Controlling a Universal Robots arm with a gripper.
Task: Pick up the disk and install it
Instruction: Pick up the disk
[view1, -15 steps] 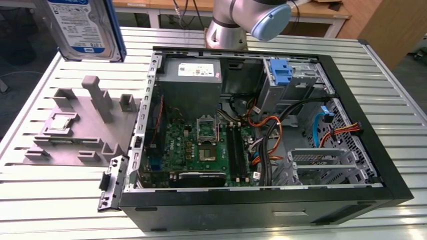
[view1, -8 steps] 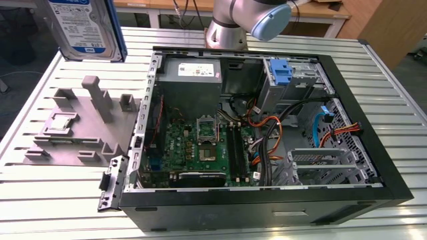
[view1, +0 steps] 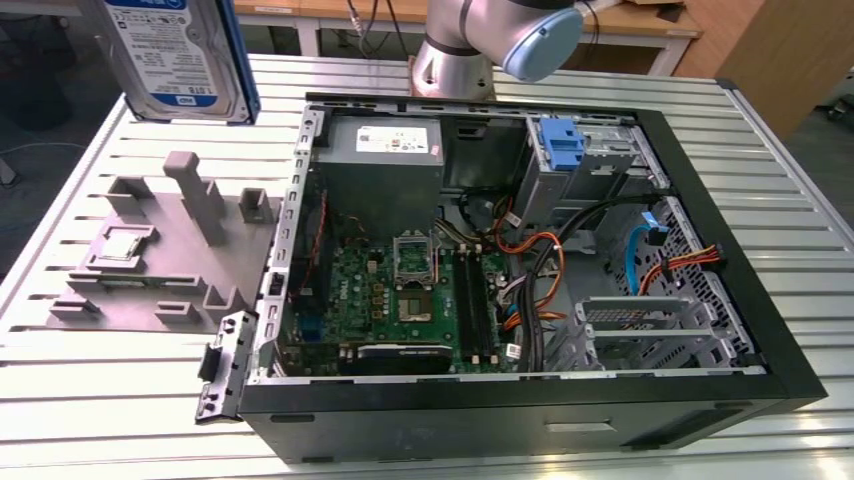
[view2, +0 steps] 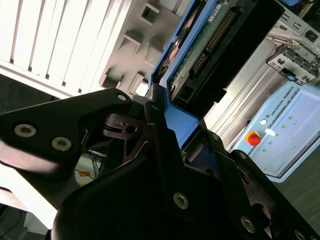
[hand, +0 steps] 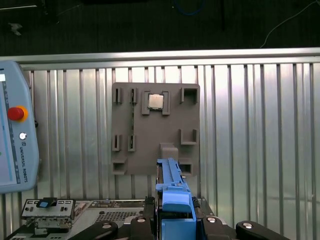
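Clamping flat, blue-framed silver disk (view1: 180, 58)

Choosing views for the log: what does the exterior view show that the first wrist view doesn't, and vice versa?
Exterior view adds: the open computer case, its motherboard, and the label face of the disk. First wrist view adds: the gripper shut on the disk's blue frame, seen edge-on, and a pendant with a red button. Both: the disk, the grey fixture and the slatted table.
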